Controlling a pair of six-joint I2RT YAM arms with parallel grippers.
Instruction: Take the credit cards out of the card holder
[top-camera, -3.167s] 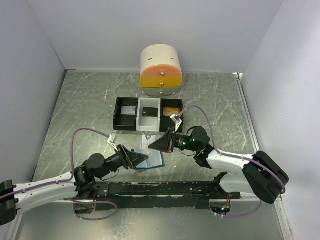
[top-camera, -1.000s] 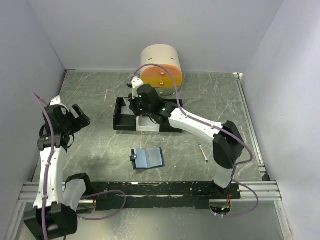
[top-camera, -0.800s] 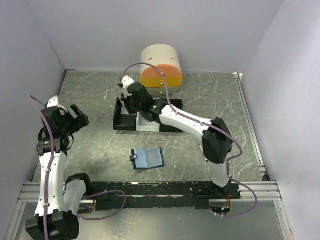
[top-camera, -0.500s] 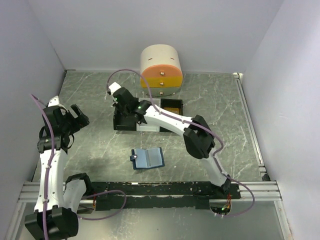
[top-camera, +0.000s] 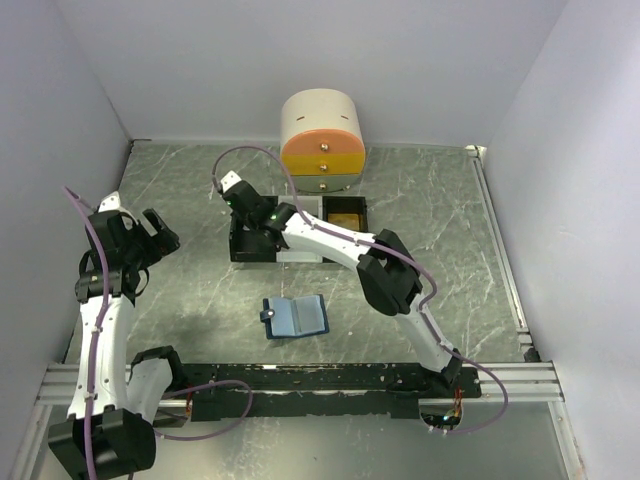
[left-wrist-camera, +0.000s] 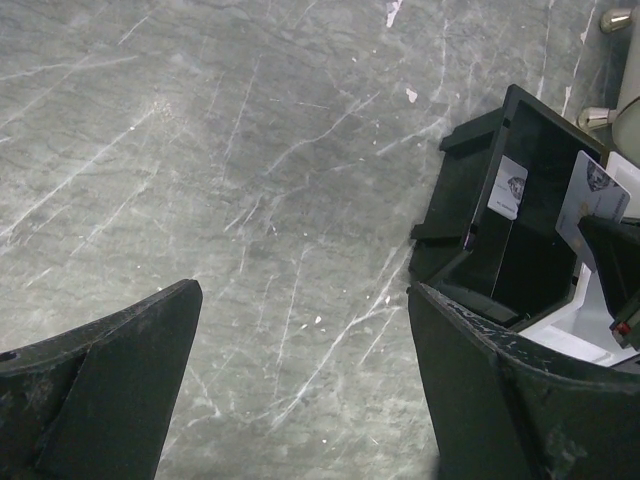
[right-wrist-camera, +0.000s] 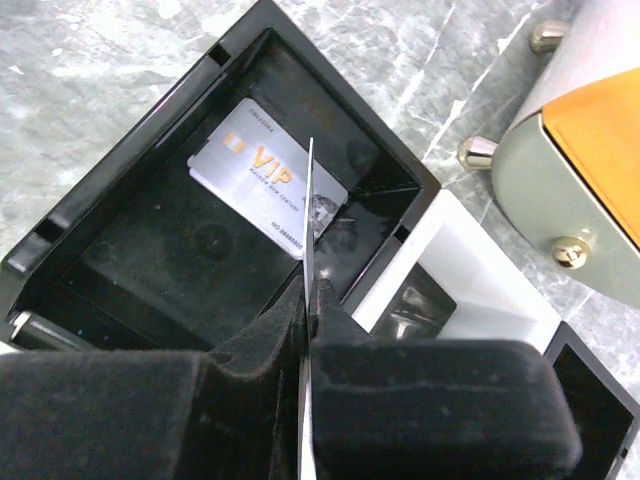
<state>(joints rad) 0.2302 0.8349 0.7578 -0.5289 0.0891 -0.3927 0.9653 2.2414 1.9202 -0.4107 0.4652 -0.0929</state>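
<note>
Card holder, light blue and book-like, lay open on the grey marbled table. The right gripper clenched a thin credit card edge-on above a silver credit card in the black tray compartment. The left gripper hung released.

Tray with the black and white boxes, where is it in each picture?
Top external: black-and-white three-compartment tray mid-table.
Left wrist: right edge.
Right wrist: fills the left and middle.
Shared landmark: round cream-and-orange drawer box behind it.
</note>
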